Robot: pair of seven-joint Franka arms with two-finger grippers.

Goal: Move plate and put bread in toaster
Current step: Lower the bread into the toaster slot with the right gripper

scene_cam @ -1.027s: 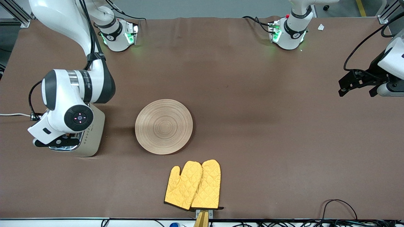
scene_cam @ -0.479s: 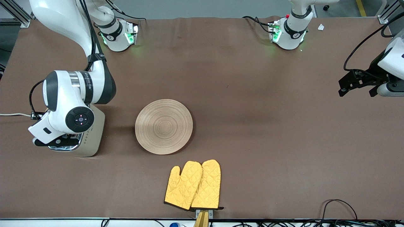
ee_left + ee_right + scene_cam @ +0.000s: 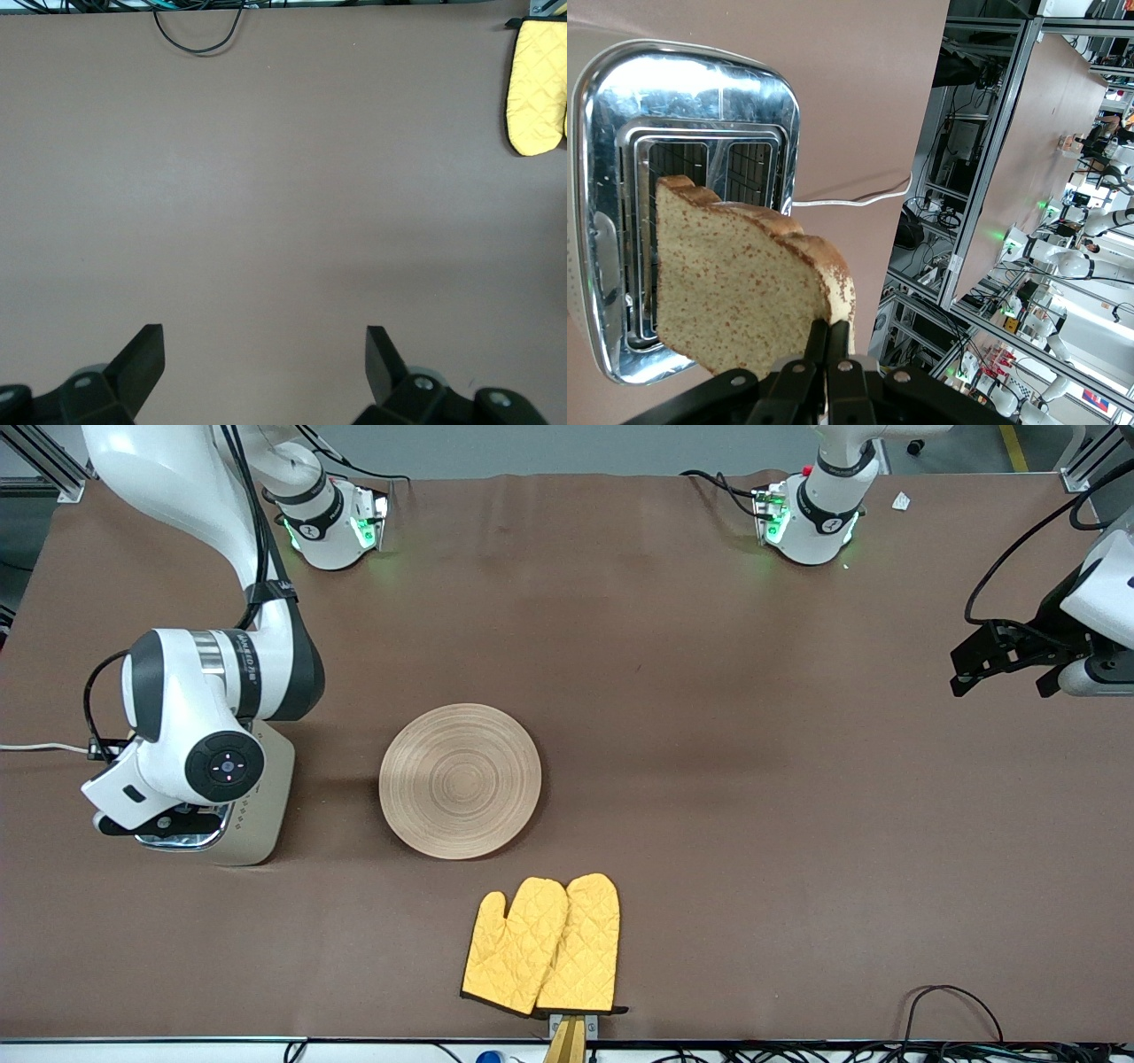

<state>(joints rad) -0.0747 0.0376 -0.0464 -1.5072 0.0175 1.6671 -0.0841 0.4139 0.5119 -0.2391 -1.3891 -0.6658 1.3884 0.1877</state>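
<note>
Even overhead light, soft shadows beside the plate (image 3: 460,781); glare whitens the toaster (image 3: 691,97) top; all sharp.

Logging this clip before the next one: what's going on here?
The right gripper holds the bread, jaws shut on its edge, just over the toaster at the right arm's end of the table; the slice is not yet in a slot. The plate sits empty mid-table beside the toaster, with yellow mitts nearer the camera. The left gripper waits open over bare table.
</note>
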